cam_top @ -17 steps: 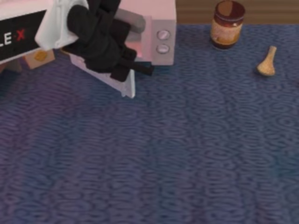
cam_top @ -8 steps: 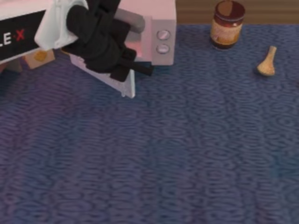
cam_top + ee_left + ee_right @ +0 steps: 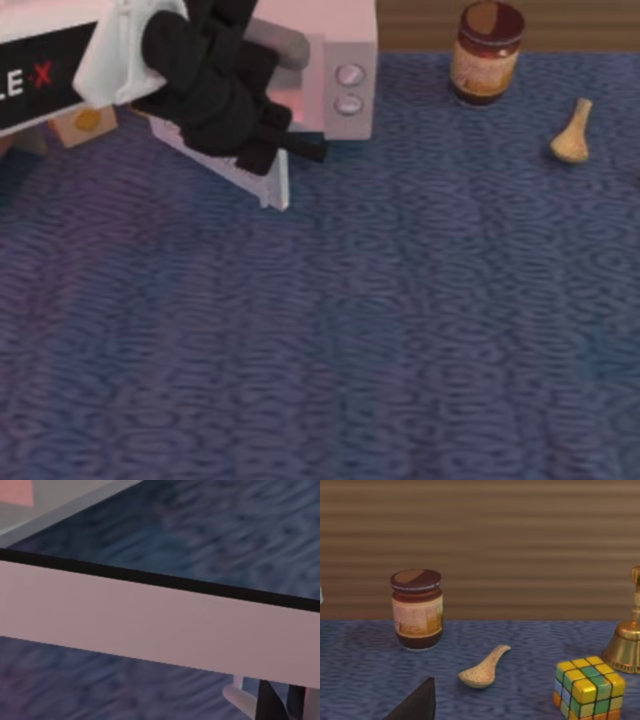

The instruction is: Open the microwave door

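The microwave [image 3: 330,60] stands at the far left of the table, and the microwave door [image 3: 262,180] is swung out toward the near side, hanging open at an angle. My left gripper [image 3: 285,140] sits at the door's free edge by the open front, though I cannot tell how its jaws stand. My right arm is out of the top view; to the right stand a jar [image 3: 487,52] and a spoon [image 3: 572,135].
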Motion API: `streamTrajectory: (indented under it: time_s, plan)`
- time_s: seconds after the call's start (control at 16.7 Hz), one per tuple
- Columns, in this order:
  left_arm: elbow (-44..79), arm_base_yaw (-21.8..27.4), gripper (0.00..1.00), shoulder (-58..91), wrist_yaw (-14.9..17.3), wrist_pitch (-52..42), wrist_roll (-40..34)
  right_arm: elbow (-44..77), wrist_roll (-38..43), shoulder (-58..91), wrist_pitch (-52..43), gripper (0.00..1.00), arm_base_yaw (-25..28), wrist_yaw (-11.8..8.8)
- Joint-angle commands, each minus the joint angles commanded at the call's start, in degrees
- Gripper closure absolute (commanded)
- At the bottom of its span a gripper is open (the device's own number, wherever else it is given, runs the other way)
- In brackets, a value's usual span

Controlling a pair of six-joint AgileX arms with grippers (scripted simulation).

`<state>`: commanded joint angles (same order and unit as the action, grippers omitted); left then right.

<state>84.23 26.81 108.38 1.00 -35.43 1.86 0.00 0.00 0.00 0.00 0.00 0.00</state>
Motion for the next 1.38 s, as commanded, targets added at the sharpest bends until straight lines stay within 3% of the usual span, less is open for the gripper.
streamTrajectory:
  time_s: [0.3,0.72,1.38]
  plan:
    - [-0.48,0.00,1.00,-0.26,0.78,0.18,0.60,0.00,0.00,0.00,0.00,0.00,0.00,0.00]
    - [-4.85,-2.84,1.00,-3.61,4.93,0.41,8.55,0.00,0.00,0.00,0.00,0.00,0.00,0.00]
    - [-4.89,-2.96,1.00,-3.82,5.07,0.52,8.75,0.00,0.00,0.00,0.00,0.00,0.00,0.00]
